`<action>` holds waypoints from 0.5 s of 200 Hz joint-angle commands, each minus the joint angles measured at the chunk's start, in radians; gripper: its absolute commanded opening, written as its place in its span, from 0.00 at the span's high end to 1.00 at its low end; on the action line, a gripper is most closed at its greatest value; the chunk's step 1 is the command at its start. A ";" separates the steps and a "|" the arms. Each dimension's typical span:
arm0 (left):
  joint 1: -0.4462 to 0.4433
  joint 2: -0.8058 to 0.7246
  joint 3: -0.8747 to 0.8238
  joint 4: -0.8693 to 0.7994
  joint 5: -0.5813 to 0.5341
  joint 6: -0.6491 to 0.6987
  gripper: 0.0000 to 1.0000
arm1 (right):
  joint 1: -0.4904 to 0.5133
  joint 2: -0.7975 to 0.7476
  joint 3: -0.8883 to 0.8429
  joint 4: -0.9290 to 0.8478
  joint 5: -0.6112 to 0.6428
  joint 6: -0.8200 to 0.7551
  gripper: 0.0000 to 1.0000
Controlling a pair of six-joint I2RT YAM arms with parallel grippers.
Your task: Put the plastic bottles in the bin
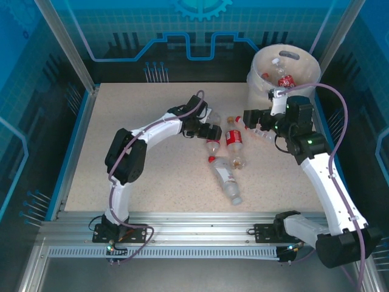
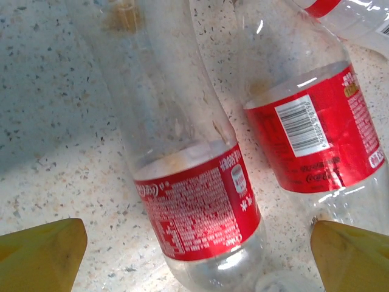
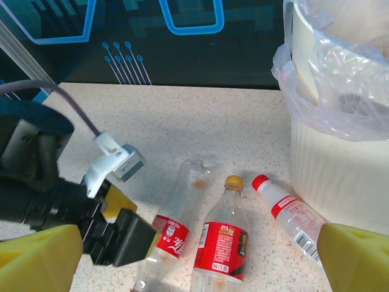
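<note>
**Q:** Which parts are cropped or unclear?

**A:** In the left wrist view the left gripper [image 2: 194, 261] has its yellow fingertips [image 2: 39, 255] cut off at the lower corners. They stand wide apart. A red-labelled bottle [image 2: 194, 207] lies between them, untouched, its capped neck out of frame. A second labelled bottle [image 2: 316, 134] lies just beside it, with its base out of frame.

**Q:** And the right gripper [image 3: 197, 261]?

**A:** Its fingers are also spread, holding nothing, above the speckled tabletop [image 3: 182, 121].

**Q:** What room is there for moving?

**A:** The loose bottles cluster mid-table, with broad speckled surface between them and the left edge. A red-capped bottle [image 3: 292, 216] lies just beside the bin [image 3: 340, 176], which stands at the far right corner.

**Q:** What are the materials and shapes?

**A:** The bin is round, cream plastic, with a thin crinkled clear liner [image 3: 316, 79] folded over its rim. The binned bottles [image 1: 284, 79] inside it are hard to count.
</note>
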 commanded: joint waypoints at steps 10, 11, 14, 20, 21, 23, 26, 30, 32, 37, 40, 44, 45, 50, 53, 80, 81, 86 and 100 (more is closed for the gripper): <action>-0.002 0.076 0.095 -0.157 0.040 0.064 0.06 | 0.012 -0.033 -0.008 -0.009 0.020 0.009 0.00; -0.002 0.078 0.095 -0.157 0.039 0.064 0.06 | 0.012 -0.033 -0.008 -0.009 0.020 0.009 0.00; -0.003 0.082 0.096 -0.157 0.039 0.064 0.06 | 0.012 -0.034 -0.007 -0.008 0.021 0.009 0.00; -0.003 0.088 0.095 -0.154 0.039 0.063 0.07 | 0.012 -0.033 -0.008 -0.007 0.021 0.009 0.00; -0.002 0.089 0.095 -0.153 0.040 0.063 0.07 | 0.012 -0.032 -0.007 -0.007 0.020 0.009 0.00; -0.002 0.091 0.096 -0.154 0.039 0.062 0.07 | 0.012 -0.032 -0.008 -0.006 0.021 0.010 0.00; -0.003 0.093 0.095 -0.154 0.039 0.061 0.07 | 0.012 -0.032 -0.008 -0.006 0.022 0.009 0.00; -0.003 0.098 0.095 -0.153 0.040 0.061 0.08 | 0.012 -0.032 -0.007 -0.005 0.023 0.009 0.00; -0.003 0.100 0.095 -0.153 0.040 0.061 0.08 | 0.012 -0.031 -0.008 -0.005 0.024 0.008 0.00; -0.004 0.104 0.093 -0.153 0.039 0.061 0.08 | 0.012 -0.031 -0.007 -0.005 0.025 0.008 0.00; -0.004 0.108 0.092 -0.153 0.039 0.061 0.08 | 0.012 -0.030 -0.007 -0.004 0.026 0.007 0.00; -0.005 0.111 0.089 -0.153 0.040 0.061 0.08 | 0.012 -0.029 -0.007 -0.003 0.026 0.006 0.00; -0.004 0.111 0.089 -0.152 0.040 0.061 0.08 | 0.012 -0.030 -0.008 -0.003 0.028 0.006 0.00; -0.004 0.115 0.085 -0.148 0.042 0.063 0.08 | 0.012 -0.027 -0.008 -0.001 0.030 0.006 0.00; -0.004 0.117 0.083 -0.147 0.041 0.063 0.08 | 0.012 -0.027 -0.008 -0.001 0.030 0.005 0.00; -0.004 0.138 0.078 -0.134 0.043 0.062 0.09 | 0.012 -0.018 -0.018 0.007 0.039 0.003 0.00; -0.004 0.138 0.079 -0.133 0.044 0.062 0.09 | 0.012 -0.018 -0.019 0.009 0.039 0.003 0.00; -0.004 0.143 0.081 -0.130 0.043 0.060 0.09 | 0.012 -0.017 -0.023 0.011 0.040 0.004 0.00; -0.003 0.153 0.091 -0.130 0.031 0.054 0.12 | 0.012 -0.012 -0.030 0.015 0.041 0.005 0.00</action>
